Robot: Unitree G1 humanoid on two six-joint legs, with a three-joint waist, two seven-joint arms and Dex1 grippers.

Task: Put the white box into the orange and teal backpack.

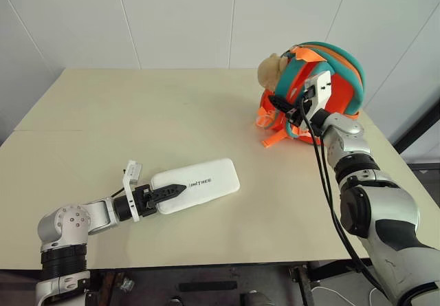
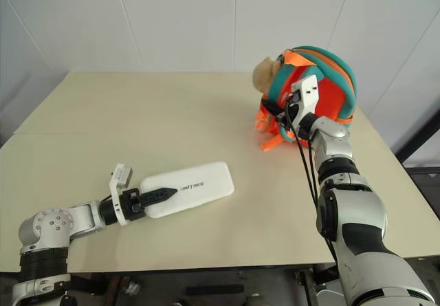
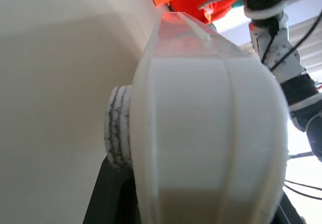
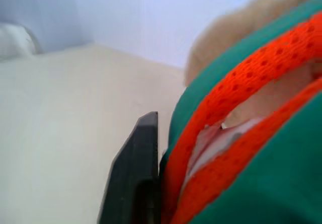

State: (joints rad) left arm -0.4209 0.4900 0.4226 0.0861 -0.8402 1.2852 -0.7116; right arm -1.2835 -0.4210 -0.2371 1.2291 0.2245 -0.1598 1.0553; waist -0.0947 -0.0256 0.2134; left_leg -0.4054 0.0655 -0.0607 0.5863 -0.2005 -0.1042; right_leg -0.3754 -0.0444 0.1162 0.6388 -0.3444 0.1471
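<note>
**Box in the left gripper, backpack strap in the right**

Box first, since it's closest: the white box (image 1: 196,184) is held just above the beige table (image 1: 103,113), lower centre-left of the head view, dark lettering facing up, long axis running up toward the right. The left gripper (image 1: 167,192) comes in from the lower left corner and is clamped on the near short end of it, one black finger (image 1: 170,190) lying across the top. In the left wrist view the box (image 3: 201,133) sits right between the fingers, with a ridged finger pad (image 3: 118,133) pressed against its side.

Further back, upper right of the frame, the orange and teal backpack (image 1: 344,79) stands near the table's far right edge, well apart from the box. A tan plush toy (image 1: 270,71) hangs on its left side and orange webbing straps (image 1: 273,139) trail onto the table below it.

The right gripper (image 1: 287,104) is up against the front of the backpack. In the right wrist view a black finger (image 4: 138,178) is pushed tight against a teal and orange strap (image 4: 221,113), so it looks pinched on that strap.
</note>
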